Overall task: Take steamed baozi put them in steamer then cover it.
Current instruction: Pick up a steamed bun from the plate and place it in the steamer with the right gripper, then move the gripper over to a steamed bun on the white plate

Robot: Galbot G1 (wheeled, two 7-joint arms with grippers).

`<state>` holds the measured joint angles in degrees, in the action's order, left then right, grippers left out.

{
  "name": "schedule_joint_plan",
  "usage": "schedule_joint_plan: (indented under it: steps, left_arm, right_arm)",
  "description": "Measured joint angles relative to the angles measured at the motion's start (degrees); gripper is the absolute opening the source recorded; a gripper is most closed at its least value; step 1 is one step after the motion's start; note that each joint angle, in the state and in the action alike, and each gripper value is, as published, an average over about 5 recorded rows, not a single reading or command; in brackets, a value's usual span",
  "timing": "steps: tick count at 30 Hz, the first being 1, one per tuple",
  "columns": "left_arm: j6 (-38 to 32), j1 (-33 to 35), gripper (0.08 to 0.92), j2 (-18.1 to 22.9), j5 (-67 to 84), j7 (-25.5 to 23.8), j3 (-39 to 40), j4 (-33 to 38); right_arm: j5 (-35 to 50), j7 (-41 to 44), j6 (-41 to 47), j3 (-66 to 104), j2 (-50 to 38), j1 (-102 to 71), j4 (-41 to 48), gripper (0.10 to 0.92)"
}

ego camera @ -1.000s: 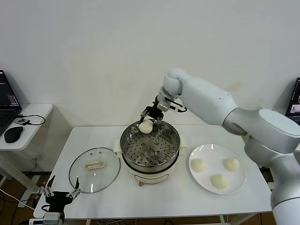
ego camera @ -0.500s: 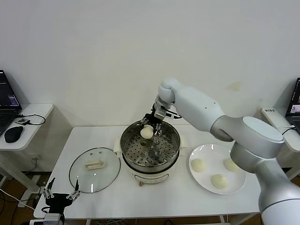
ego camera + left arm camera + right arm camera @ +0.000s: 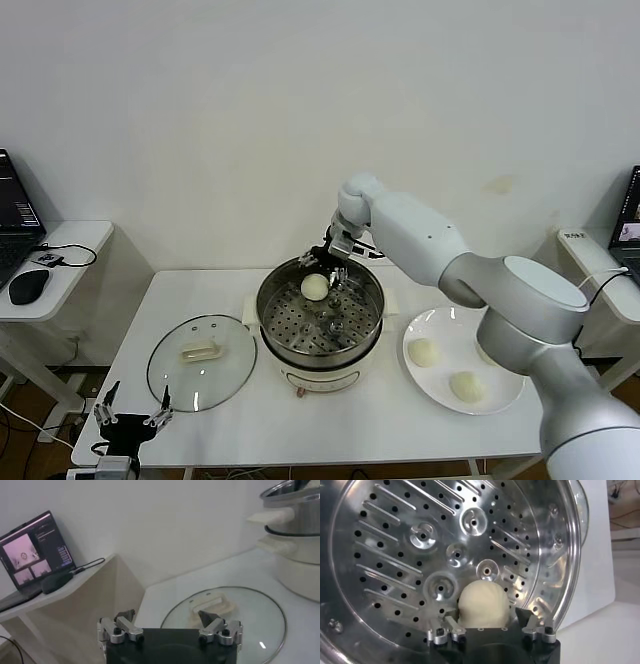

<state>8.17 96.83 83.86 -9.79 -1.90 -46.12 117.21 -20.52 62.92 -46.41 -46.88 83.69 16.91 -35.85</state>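
Now, right gripper [image 3: 487,625]: your fingers sit spread either side of one baozi [image 3: 483,604], which looks set on the tray near the steamer [image 3: 320,345]'s back wall.
Risk: lift crookedly and a finger could drag the bun or clip the rim.
Arm pose: it reaches from the right edge, wrist tipped down into the pot.
Left gripper [image 3: 170,628]: parked off the front-left corner, jaws apart, by the cover [image 3: 201,362].
Plate [image 3: 505,395]: more baozi, near the right edge.

third plate baozi [image 3: 484,352] perhaps behind the right arm [image 3: 520,310]
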Motion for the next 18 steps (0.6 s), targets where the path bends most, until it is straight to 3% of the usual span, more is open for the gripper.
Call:
schedule_joint_plan:
  steps: [8,18]
  left_arm:
    - [0.1,0.6,0.823,0.0,-0.6,-0.3,0.9,0.3]
    - [1.4,0.8,0.823,-1.5,0.0,-1.2,1.7,1.8]
  right_arm:
    - [12.1,5.8,8.5,-0.1,-3.8,3.4,-3.6,0.823]
    - [26.3,10.0,33.2,-2.3,-15.6,9.8,-13.9,0.823]
